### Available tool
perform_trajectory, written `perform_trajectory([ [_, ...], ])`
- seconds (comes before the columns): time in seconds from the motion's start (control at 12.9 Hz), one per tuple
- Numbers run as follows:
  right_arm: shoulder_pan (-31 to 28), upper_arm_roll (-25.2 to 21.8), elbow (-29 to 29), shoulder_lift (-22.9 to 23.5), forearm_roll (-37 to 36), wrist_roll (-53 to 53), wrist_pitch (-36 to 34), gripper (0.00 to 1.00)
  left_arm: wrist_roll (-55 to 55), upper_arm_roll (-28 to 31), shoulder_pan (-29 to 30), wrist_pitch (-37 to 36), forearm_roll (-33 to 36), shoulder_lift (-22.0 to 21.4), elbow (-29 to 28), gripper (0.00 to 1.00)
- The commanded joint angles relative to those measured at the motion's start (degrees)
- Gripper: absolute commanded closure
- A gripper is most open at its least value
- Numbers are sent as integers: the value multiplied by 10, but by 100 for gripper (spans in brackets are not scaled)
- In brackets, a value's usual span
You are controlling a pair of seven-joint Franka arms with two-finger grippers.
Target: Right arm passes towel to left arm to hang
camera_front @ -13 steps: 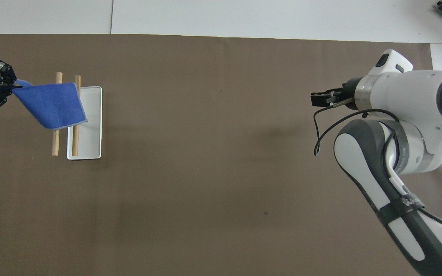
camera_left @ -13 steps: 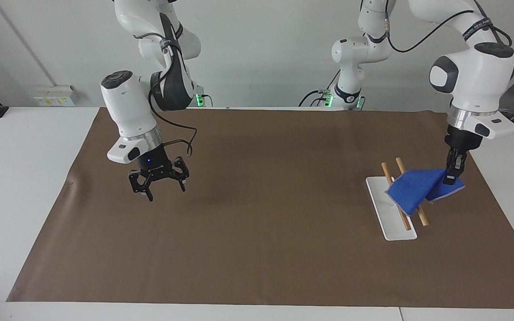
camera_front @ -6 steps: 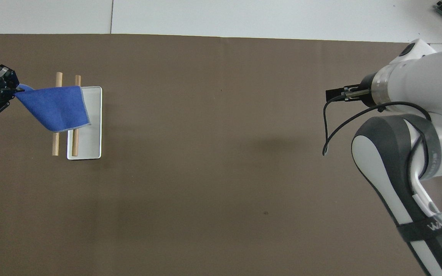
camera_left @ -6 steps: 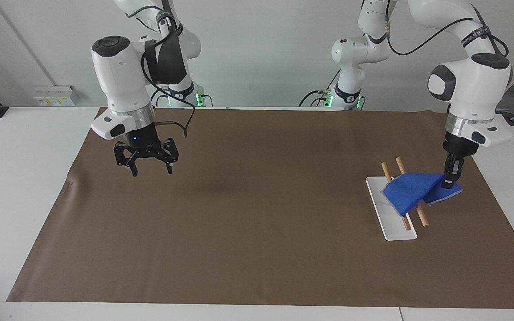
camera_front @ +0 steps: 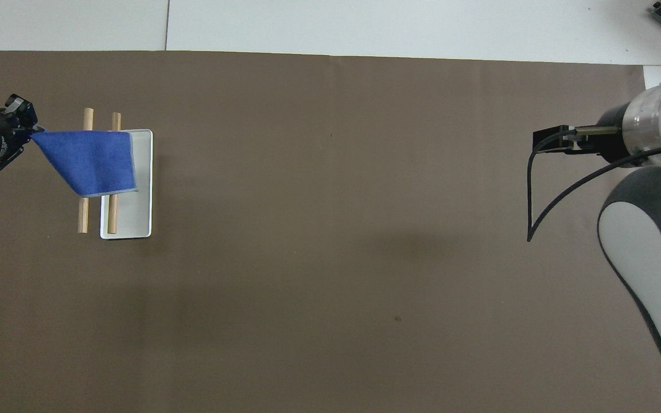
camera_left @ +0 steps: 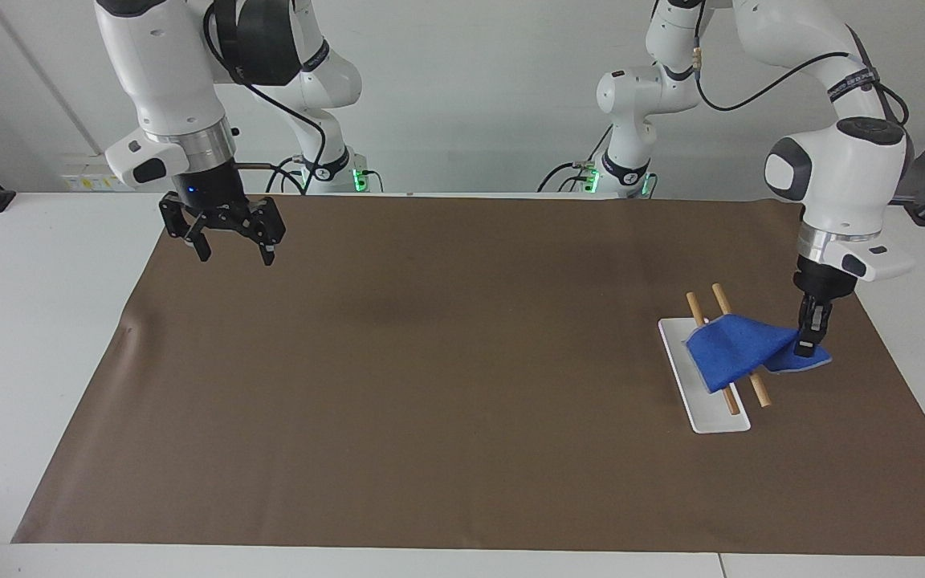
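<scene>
While I am watching both feeds, the left gripper (camera_left: 805, 337) is pinching one corner of the towel (camera_left: 731, 353) with its jaws pressed together on the cloth, well above the left arm's end of the surface (camera_left: 446, 385). I am seeing the towel lying draped across two wooden rods (camera_front: 84, 212) of a small rack, its held corner stretching off past the rods toward the gripper and its free part hanging over the white base tray (camera_left: 707, 405). From overhead the towel (camera_front: 89, 160) is covering the upper stretch of both rods and lapping onto the tray's (camera_front: 135, 221) edge, with the left gripper (camera_front: 23, 129) just beside the rack. My right gripper (camera_left: 226, 237) is hanging raised over the brown mat at the right arm's end, jaws spread wide and holding nothing, well apart from the towel; overhead, the right gripper (camera_front: 551, 140) is showing edge-on.
</scene>
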Motion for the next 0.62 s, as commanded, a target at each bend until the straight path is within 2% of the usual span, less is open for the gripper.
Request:
perform_trajectory([
  [0.0, -4, -8, 24, -8, -2, 16, -53, 0, -4, -3, -3, 21, 13, 2, -9, 100],
  [0.31, 2, -60, 38, -27, -4, -1, -128, 0, -12, -22, -8, 23, 13, 2, -15, 100],
  [0.54, -12, -71, 32, -36, -2, -38, -152, 0, -10, -24, -8, 28, 13, 1, -20, 100],
])
